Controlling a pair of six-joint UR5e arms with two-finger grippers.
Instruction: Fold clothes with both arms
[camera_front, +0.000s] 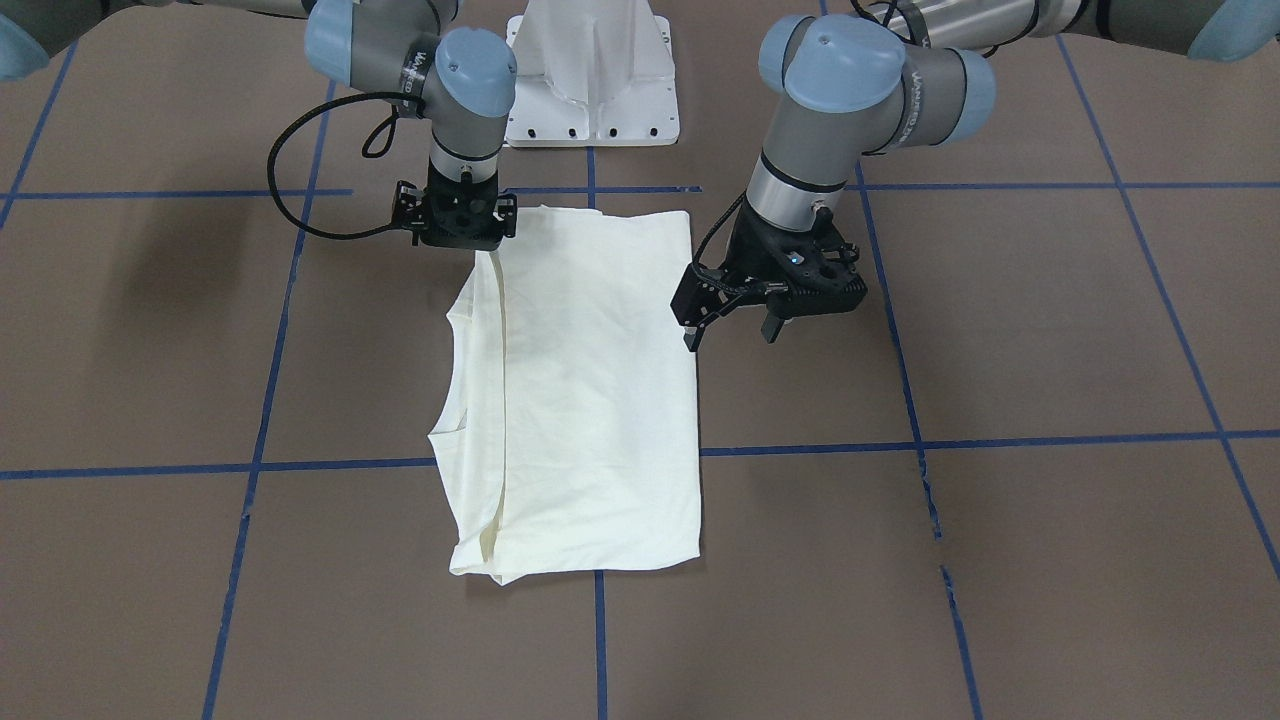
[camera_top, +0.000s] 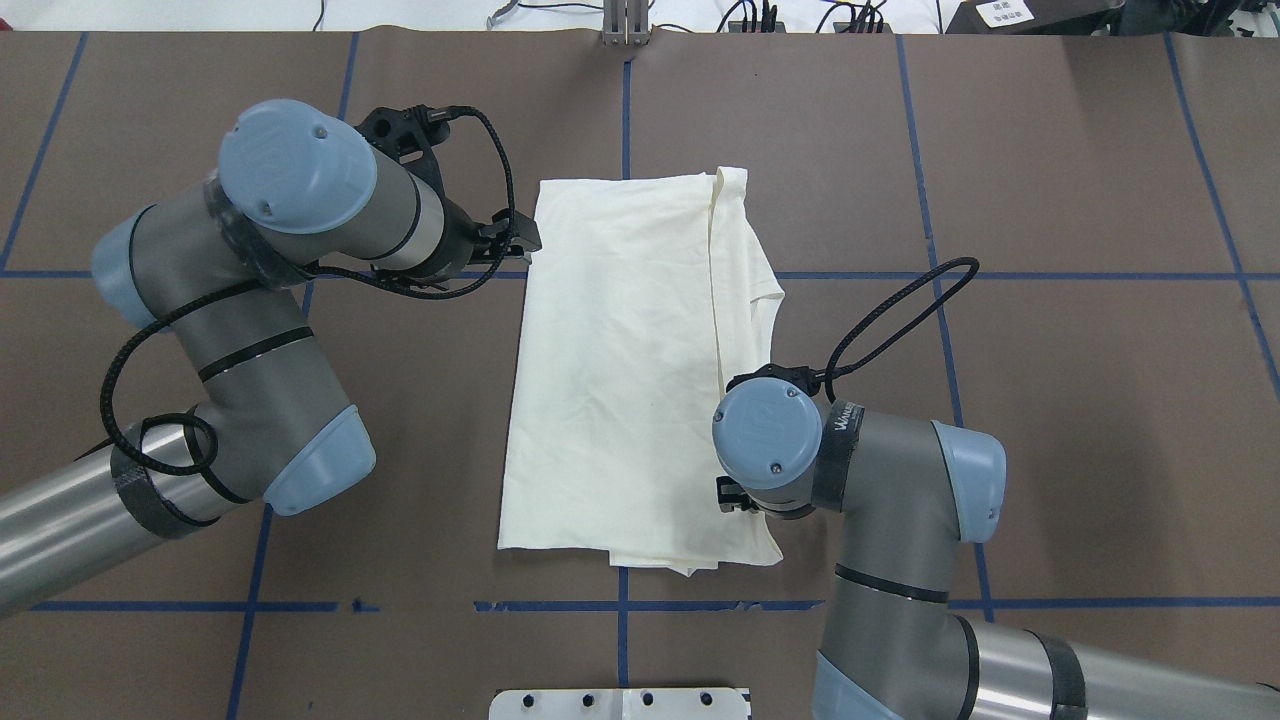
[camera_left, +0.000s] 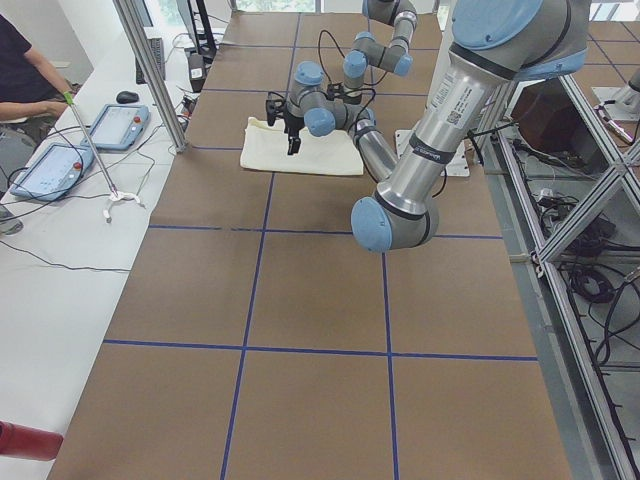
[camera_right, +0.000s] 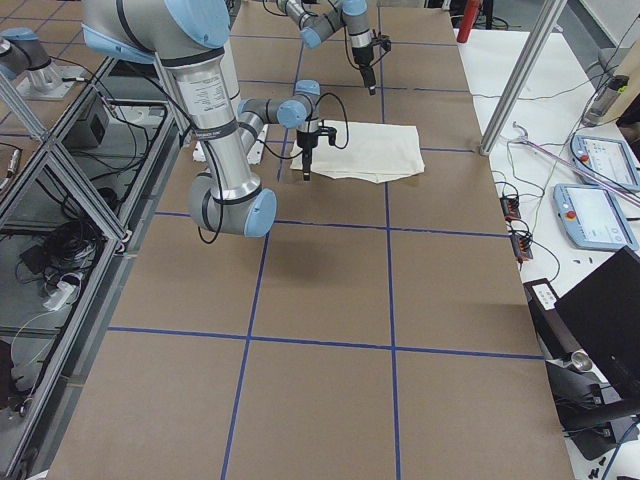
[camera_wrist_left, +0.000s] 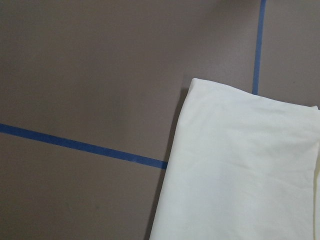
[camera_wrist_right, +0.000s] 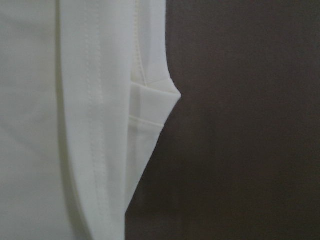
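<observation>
T-shirt (camera_front: 590, 400), cream and plain side up, lay flat on the brown table (camera_front: 1000, 330), the largest thing in sight. It was folded lengthwise into 1 long rectangle across the blue tape lines (camera_front: 1000, 440), with stacked layers and hems showing along the edge on the robot's right. The 2 arms came next. The left arm (camera_front: 870, 90) reached in beside the shirt's smooth folded edge, and the right arm (camera_front: 450, 80) pointed straight down over the layered edge, near the end closest to the white pedestal base (camera_front: 595, 90). The left gripper (camera_front: 729, 340) hung just off the shirt's edge with its 2 fingers spread apart and holding nothing. The right gripper (camera_front: 458, 225) sat low over the shirt's corner (its body hid the fingers); they were spread apart, but I could not tell whether they touched the cloth.
</observation>
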